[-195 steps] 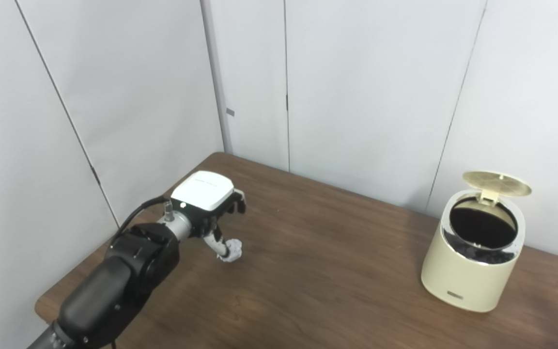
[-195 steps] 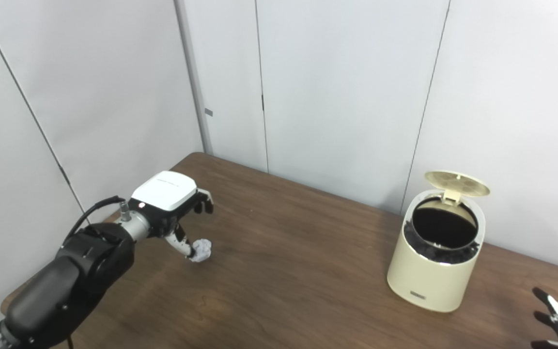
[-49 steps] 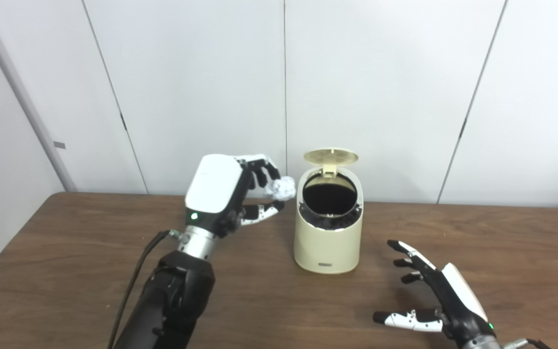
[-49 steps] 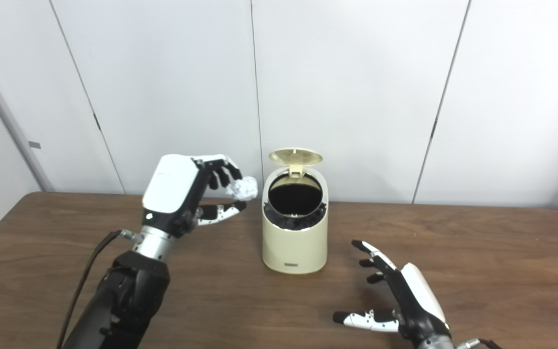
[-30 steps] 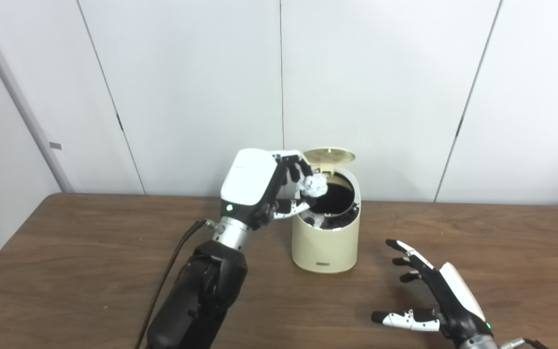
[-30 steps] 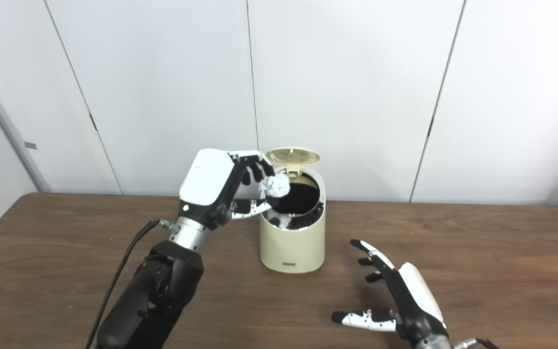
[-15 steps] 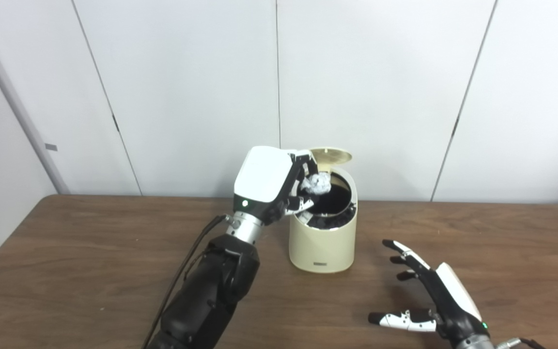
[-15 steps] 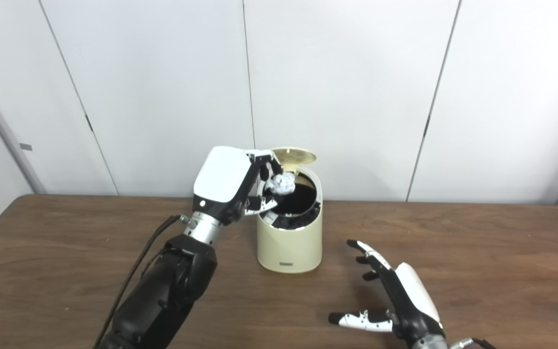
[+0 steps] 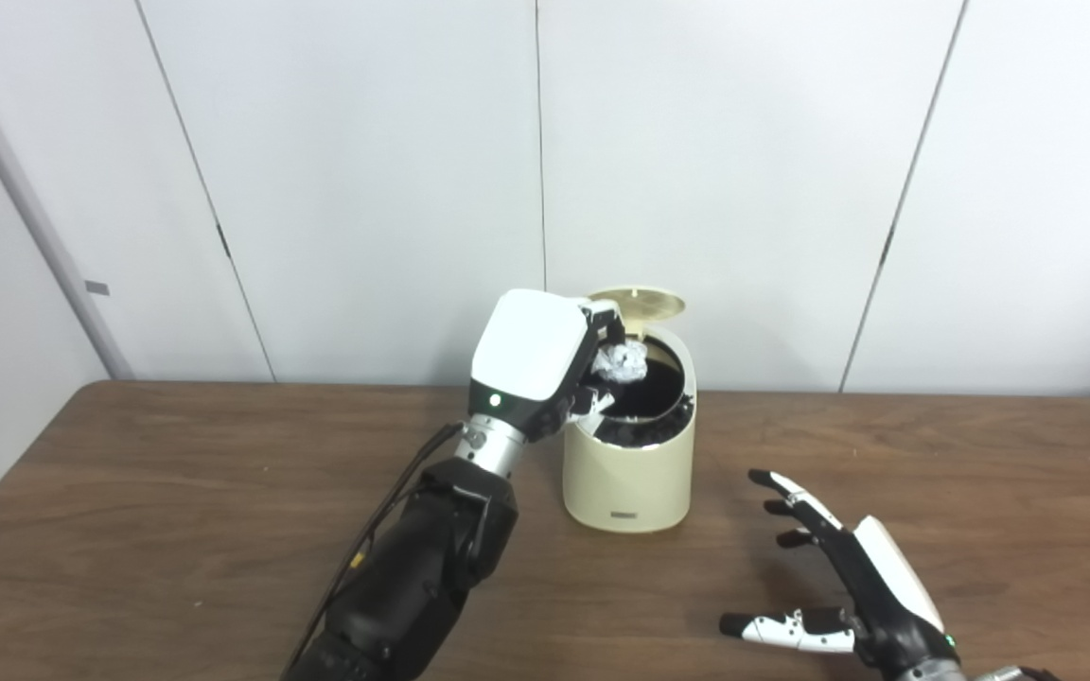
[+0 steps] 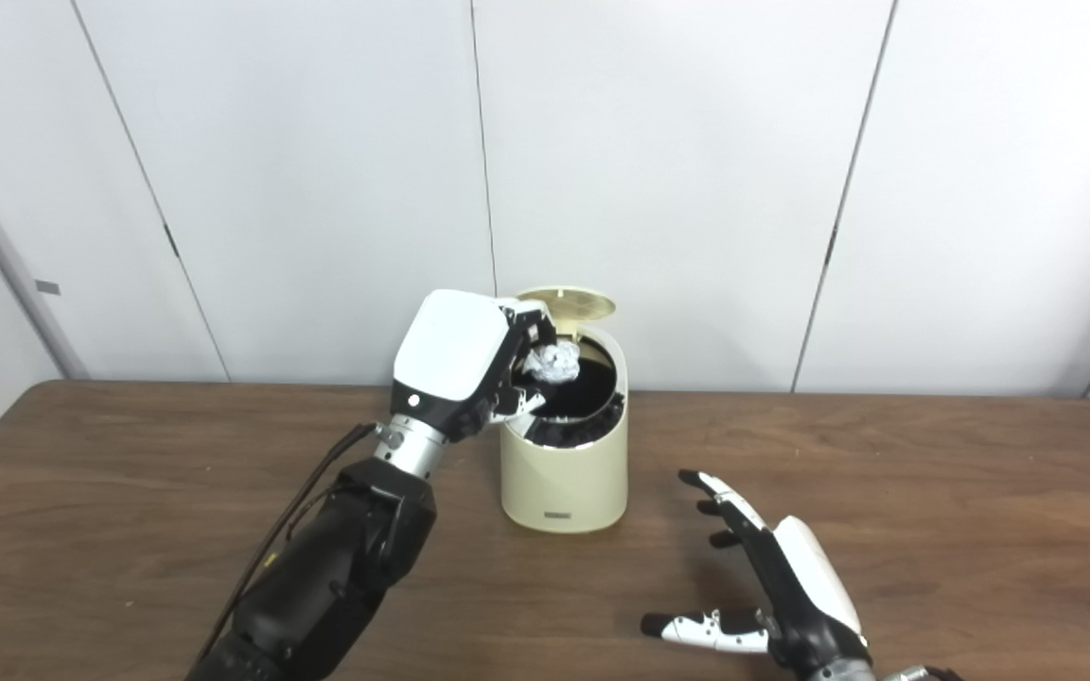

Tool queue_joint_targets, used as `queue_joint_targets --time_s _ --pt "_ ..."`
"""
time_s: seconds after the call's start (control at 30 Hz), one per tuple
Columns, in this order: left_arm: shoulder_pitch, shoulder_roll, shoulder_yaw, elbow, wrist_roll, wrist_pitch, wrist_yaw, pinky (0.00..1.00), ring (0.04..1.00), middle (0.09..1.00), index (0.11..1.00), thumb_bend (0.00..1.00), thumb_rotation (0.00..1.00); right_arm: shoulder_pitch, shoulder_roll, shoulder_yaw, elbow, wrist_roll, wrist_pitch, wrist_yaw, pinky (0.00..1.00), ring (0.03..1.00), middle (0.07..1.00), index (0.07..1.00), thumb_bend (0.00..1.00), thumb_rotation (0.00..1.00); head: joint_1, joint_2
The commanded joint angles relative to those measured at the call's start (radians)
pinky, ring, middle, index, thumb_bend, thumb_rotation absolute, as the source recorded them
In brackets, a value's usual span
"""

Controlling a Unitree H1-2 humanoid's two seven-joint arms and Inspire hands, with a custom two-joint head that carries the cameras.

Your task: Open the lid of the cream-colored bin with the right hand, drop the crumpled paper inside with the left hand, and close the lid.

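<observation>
The cream-colored bin (image 9: 630, 473) stands near the back middle of the table. Its round lid (image 9: 646, 305) is tipped up at the back and the dark inside shows. My left hand (image 9: 545, 364) is over the bin's left rim, shut on the white crumpled paper (image 9: 623, 363), which hangs above the opening. It also shows in the right eye view (image 10: 556, 362). My right hand (image 9: 848, 586) is open and empty, low over the table to the front right of the bin, fingers spread.
The brown wooden table (image 9: 167, 530) runs the full width. White wall panels (image 9: 365, 170) stand right behind the bin. A black cable (image 9: 384, 511) runs along my left forearm.
My left hand has carried the paper from the table's left end to above the bin's opening. In the last half second it moved slightly right and lower. The camera panned right. The right hand stayed.
</observation>
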Motion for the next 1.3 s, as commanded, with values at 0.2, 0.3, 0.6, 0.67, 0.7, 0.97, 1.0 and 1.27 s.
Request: queue_joint_targets --time_s 0.2,0.3,0.6,0.67,0.7,0.97,1.0,1.27 --pt "-0.045 0.029 -0.01 -0.065 -0.003 0.0 -0.046 0.29 0.407 0.487 0.51 0.52 0.04 -0.018 0.003 -0.011 -0.032 0.008 -0.007 -0.013 0.71 0.846 0.92 0.886 0.73 0.23 0.001 0.004" --pt "-0.044 0.036 -0.011 -0.074 -0.007 -0.007 -0.057 0.29 0.408 0.508 0.496 0.52 0.08 -0.019 0.004 -0.012 -0.026 0.009 -0.011 -0.015 0.71 0.848 0.921 0.887 0.73 0.23 0.003 0.005" --pt "-0.044 0.045 -0.013 -0.096 -0.011 -0.01 -0.076 0.28 0.408 0.516 0.589 0.89 0.37 -0.023 0.003 -0.012 -0.018 0.007 -0.021 -0.02 0.69 0.839 0.917 0.884 0.73 0.22 0.008 0.005" --pt "-0.043 0.045 -0.012 -0.102 -0.013 -0.011 -0.079 0.28 0.408 0.519 0.591 0.89 0.38 -0.024 0.003 -0.013 -0.016 0.01 -0.019 -0.019 0.69 0.84 0.918 0.884 0.73 0.22 0.011 0.006" --pt "-0.043 0.045 -0.011 -0.104 -0.014 -0.011 -0.079 0.28 0.409 0.521 0.59 0.88 0.38 -0.024 0.003 -0.014 -0.016 0.011 -0.018 -0.019 0.69 0.839 0.919 0.883 0.73 0.21 0.011 0.006" --pt "-0.042 0.048 -0.006 -0.116 -0.018 -0.008 -0.093 0.27 0.405 0.526 0.595 0.88 0.39 -0.027 0.002 -0.012 -0.014 0.01 -0.019 -0.016 0.69 0.839 0.918 0.882 0.73 0.21 0.015 0.007" --pt "-0.042 0.049 -0.005 -0.115 -0.018 -0.009 -0.09 0.27 0.406 0.527 0.595 0.88 0.39 -0.028 0.002 -0.012 -0.015 0.01 -0.017 -0.015 0.69 0.841 0.919 0.882 0.73 0.21 0.015 0.007" --pt "-0.024 0.042 0.026 -0.13 -0.096 -0.051 -0.074 0.28 0.407 0.52 0.565 0.8 0.25 -0.029 0.005 -0.011 -0.016 0.009 -0.014 -0.016 0.7 0.843 0.916 0.881 0.73 0.21 0.021 0.006"
